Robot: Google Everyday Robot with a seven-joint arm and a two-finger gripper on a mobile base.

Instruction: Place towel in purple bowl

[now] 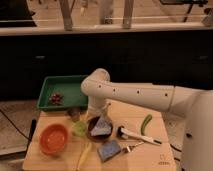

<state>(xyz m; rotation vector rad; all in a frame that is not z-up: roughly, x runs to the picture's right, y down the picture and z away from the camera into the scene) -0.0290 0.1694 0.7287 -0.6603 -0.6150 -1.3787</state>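
The purple bowl (95,133) stands on the wooden table, middle front. The grey-blue towel (102,127) hangs in a peak down into the bowl, its lower part resting inside. My gripper (103,115) is right above the bowl at the end of the white arm, shut on the towel's top corner.
An orange bowl (53,138) sits front left, with a green cup (79,128) beside the purple bowl. A banana (84,155), blue sponge (109,149), fork (133,146), brush (136,134) and green vegetable (146,123) lie around. A green tray (67,87) holding a red item (56,98) is at the back left.
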